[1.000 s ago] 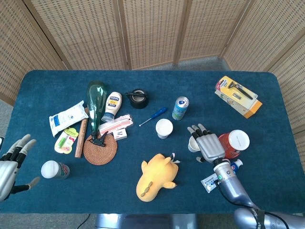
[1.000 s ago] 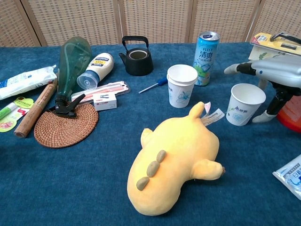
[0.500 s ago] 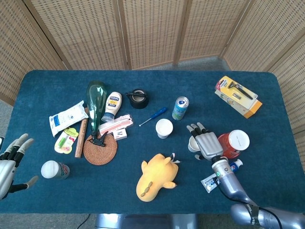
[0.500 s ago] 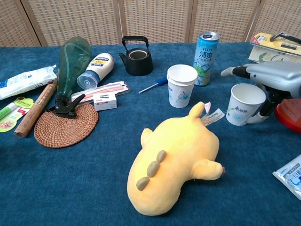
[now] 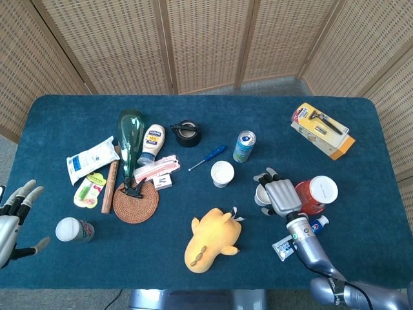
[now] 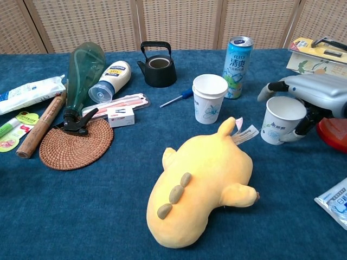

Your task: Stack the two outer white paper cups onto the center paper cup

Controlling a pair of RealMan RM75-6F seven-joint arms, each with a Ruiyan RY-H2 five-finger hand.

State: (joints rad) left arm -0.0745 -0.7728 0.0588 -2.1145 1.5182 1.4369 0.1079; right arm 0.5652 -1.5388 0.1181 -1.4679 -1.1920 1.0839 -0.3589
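The center white paper cup (image 5: 222, 173) (image 6: 210, 97) stands upright mid-table. To its right stands the right paper cup (image 5: 261, 196) (image 6: 282, 120), upright on the cloth. My right hand (image 5: 279, 197) (image 6: 317, 93) wraps it: fingers curl over its far side and the thumb presses its near right side. A white-lidded canister sits near the front left and shows only in the head view. My left hand (image 5: 13, 218) hovers just left of it at the table's edge, fingers spread, holding nothing.
A yellow plush toy (image 5: 211, 239) (image 6: 203, 187) lies in front of the center cup. A drink can (image 5: 243, 146) (image 6: 237, 58) stands behind it. A red-and-white container (image 5: 317, 194) sits right of my right hand. A spray bottle (image 5: 130, 139), wicker coaster (image 5: 135, 201) and packets crowd the left.
My right hand has slid closer to the right cup and its fingers have curled around it. My left hand has stayed almost where it was.
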